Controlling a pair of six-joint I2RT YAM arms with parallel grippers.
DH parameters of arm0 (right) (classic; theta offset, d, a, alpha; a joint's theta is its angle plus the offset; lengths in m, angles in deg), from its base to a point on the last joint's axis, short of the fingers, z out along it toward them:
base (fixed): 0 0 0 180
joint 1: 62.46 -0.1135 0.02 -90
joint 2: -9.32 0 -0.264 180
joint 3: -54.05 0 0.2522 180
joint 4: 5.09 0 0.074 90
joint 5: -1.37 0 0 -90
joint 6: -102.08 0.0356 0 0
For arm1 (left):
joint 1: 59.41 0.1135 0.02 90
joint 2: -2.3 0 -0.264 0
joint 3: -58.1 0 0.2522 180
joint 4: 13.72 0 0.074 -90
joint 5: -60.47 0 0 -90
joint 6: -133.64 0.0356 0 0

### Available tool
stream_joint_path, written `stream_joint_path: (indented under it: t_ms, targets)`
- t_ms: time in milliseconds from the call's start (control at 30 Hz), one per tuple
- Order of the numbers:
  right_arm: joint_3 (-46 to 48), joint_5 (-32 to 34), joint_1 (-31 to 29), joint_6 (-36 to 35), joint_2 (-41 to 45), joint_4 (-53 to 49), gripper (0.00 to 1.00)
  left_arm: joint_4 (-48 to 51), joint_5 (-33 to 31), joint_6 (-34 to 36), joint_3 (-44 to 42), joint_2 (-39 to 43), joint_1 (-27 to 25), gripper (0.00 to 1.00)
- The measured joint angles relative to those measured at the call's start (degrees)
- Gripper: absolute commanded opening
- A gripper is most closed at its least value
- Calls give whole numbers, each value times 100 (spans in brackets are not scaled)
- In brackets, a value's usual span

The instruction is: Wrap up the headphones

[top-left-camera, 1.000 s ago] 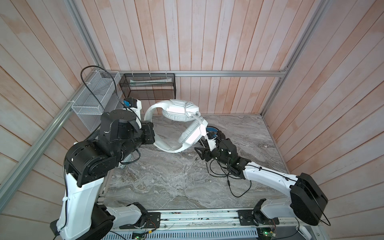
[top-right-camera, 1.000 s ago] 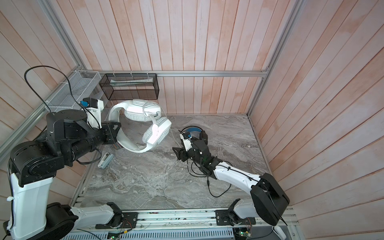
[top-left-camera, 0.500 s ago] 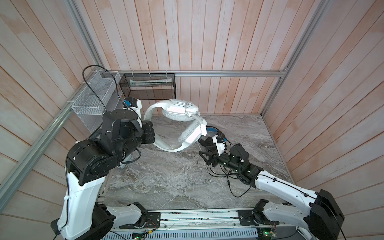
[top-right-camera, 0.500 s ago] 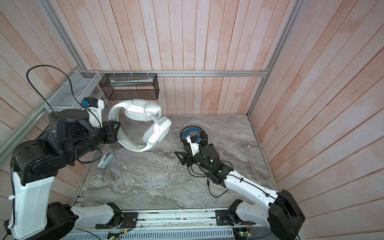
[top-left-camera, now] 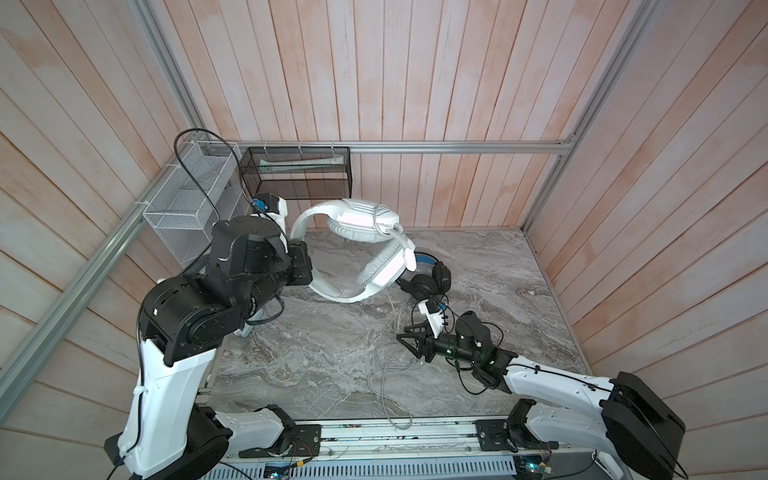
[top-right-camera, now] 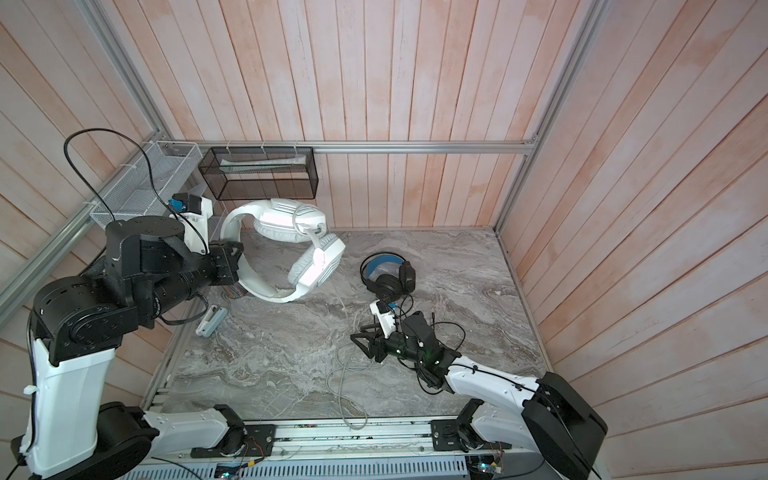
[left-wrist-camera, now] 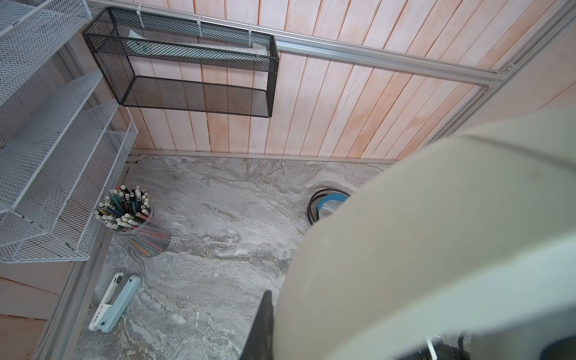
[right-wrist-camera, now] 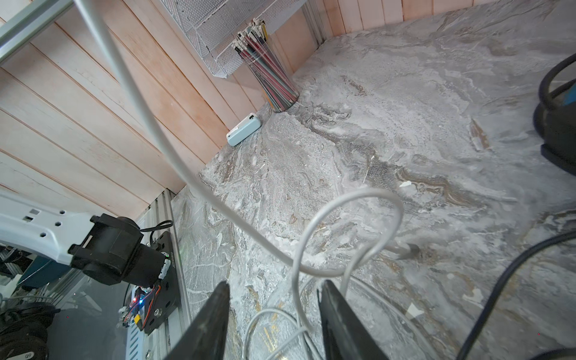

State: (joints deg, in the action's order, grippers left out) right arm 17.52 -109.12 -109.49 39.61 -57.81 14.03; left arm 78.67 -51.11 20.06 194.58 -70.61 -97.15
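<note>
Right end effector [right-wrist-camera: 276,311], low over the surface [top-left-camera: 307,357], with jaws apart and straddling a loop of the grey-white cable [right-wrist-camera: 358,199]; nothing is gripped yet; left end effector [top-left-camera: 305,270] clenched on the headband of the white headset [top-left-camera: 357,214], which hangs tilted above the back of the surface, its cable trailing down from the lower earcup to loose coils near the front edge; black headset [top-left-camera: 424,284] lies on the surface near the right end effector, its black cable [right-wrist-camera: 514,265] sprawled beside the grey-white one; step in hand, as judged: taking up the slack cable so that it can be wound round the held headset; for a clean grasp the jaws should close on one strand only, centred between the fingers [right-wrist-camera: 215,311] and well clear of the black cable, since catching both would tangle the two sets; a light hold that lets the strand slide would ease winding; the left grip needs to be firm so that the headset does not swing
</note>
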Motion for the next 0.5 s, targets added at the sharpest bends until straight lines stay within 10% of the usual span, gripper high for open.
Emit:
stream_joint_path:
  t_ms: [400,500]
  targets:
    - [4,46,-85,105,-1045,514,43,0,-144,2,-2,-26,9,0]
    - [37,116,-96,74,-1043,551,29,0,-144,2,-4,-26,22,0]
